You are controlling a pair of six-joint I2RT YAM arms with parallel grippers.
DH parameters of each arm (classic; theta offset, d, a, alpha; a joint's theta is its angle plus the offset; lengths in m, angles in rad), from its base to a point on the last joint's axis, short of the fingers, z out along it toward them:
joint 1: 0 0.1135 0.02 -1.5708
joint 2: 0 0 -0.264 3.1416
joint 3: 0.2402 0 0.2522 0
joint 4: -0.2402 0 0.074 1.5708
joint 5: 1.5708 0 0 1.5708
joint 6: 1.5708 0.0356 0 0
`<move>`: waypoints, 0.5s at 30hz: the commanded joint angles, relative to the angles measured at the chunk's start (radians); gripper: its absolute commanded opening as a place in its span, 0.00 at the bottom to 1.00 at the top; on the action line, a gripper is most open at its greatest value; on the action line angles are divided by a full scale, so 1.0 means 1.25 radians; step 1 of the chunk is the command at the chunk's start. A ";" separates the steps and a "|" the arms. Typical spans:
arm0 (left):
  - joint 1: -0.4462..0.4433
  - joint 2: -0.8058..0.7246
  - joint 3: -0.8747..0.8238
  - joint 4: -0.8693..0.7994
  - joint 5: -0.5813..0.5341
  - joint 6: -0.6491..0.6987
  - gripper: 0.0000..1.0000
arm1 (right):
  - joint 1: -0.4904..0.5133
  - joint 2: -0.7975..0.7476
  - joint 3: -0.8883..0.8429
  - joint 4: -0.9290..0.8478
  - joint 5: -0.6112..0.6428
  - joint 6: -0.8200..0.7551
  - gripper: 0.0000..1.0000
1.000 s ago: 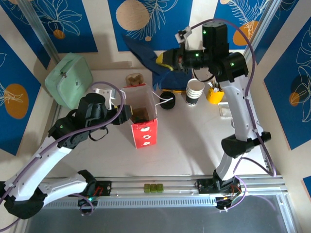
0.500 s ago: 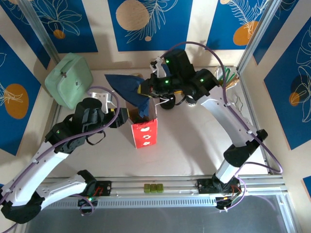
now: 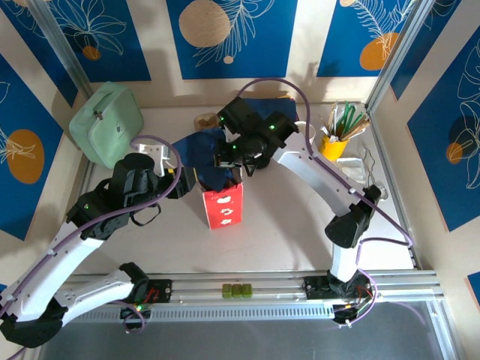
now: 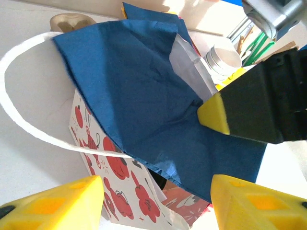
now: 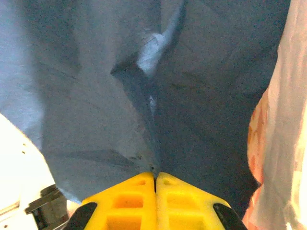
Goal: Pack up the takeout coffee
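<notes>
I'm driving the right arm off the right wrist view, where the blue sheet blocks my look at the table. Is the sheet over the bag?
Observer: Yes. From above, the blue sheet pinched in your right gripper hangs over the open top of the bag and spreads beyond it toward the far left.
Operator: Where's the left gripper?
Observer: The left gripper sits at the bag's left side, open, with the bag's printed wall between its fingers.
Operator: Anything that could snag?
Observer: The bag's white handle loops out on the left side, and the sheet covers its ends.
</notes>
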 commanded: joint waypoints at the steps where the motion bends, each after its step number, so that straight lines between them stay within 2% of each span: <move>1: 0.006 -0.005 -0.002 -0.010 -0.007 -0.007 0.61 | 0.026 0.022 0.063 -0.098 0.086 -0.028 0.00; 5: 0.006 -0.006 -0.002 -0.011 -0.007 -0.005 0.61 | 0.033 0.082 0.130 -0.177 0.114 -0.031 0.00; 15: 0.007 -0.005 0.000 -0.012 -0.008 -0.003 0.61 | 0.046 0.250 0.341 -0.376 0.104 -0.037 0.00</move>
